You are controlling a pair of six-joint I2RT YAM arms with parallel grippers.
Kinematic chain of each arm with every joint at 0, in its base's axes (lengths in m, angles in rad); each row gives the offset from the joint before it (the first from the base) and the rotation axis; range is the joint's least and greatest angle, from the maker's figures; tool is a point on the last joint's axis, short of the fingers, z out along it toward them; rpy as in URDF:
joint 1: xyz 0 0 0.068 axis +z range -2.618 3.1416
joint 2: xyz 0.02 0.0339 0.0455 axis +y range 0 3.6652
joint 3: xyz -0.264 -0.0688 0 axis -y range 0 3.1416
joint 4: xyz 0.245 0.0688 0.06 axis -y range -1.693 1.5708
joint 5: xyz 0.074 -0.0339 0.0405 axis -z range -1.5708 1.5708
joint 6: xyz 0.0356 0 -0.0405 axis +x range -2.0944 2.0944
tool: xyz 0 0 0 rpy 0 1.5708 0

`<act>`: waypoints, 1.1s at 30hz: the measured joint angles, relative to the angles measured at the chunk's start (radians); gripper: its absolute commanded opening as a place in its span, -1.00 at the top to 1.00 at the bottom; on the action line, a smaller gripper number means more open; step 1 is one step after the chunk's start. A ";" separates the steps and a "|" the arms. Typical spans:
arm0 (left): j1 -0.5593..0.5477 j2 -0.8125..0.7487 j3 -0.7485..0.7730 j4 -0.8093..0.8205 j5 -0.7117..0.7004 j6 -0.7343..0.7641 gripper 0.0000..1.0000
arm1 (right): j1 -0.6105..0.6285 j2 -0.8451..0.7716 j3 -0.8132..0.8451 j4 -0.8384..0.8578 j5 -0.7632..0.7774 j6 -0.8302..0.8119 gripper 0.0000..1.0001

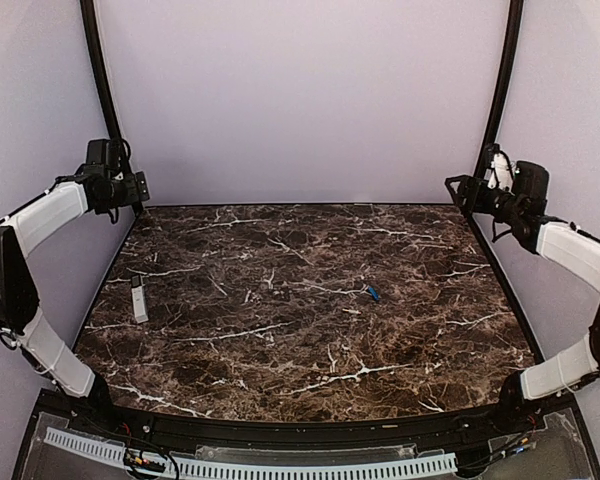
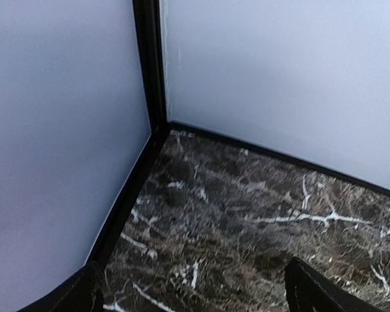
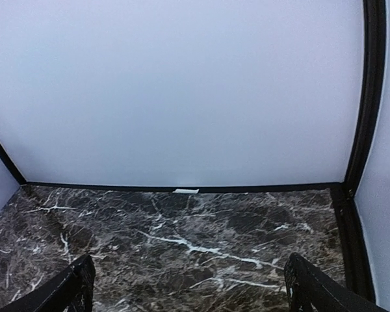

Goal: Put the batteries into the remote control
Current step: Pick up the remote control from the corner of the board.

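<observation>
A slim white bar, the remote control (image 1: 138,299), lies flat on the left side of the marble table (image 1: 310,250); its far end has a small dark mark. One tiny blue battery (image 1: 373,294) lies right of centre. No other battery shows. My left gripper (image 1: 135,190) is raised at the far left corner, open and empty; its wrist view (image 2: 198,292) shows only the table corner. My right gripper (image 1: 458,188) is raised at the far right corner, open and empty (image 3: 192,289). A small white piece (image 3: 186,190) shows at the foot of the opposite wall.
Pale walls close in the table on three sides, with black posts (image 1: 98,70) at the far corners (image 1: 505,70). A black rail runs along the table's edges (image 2: 127,195). A white ribbed strip (image 1: 280,468) lies along the near edge by the arm bases.
</observation>
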 measured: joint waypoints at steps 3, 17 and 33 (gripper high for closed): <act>0.007 0.031 0.023 -0.235 -0.016 -0.060 -0.98 | 0.108 0.016 0.108 -0.227 0.058 0.032 -0.96; 0.089 0.269 -0.063 -0.584 0.216 -0.120 -0.68 | 0.323 0.086 0.204 -0.658 0.138 0.063 -0.97; 0.088 0.337 -0.067 -0.573 0.346 -0.102 1.00 | 0.327 0.052 0.204 -0.703 0.154 0.064 -0.97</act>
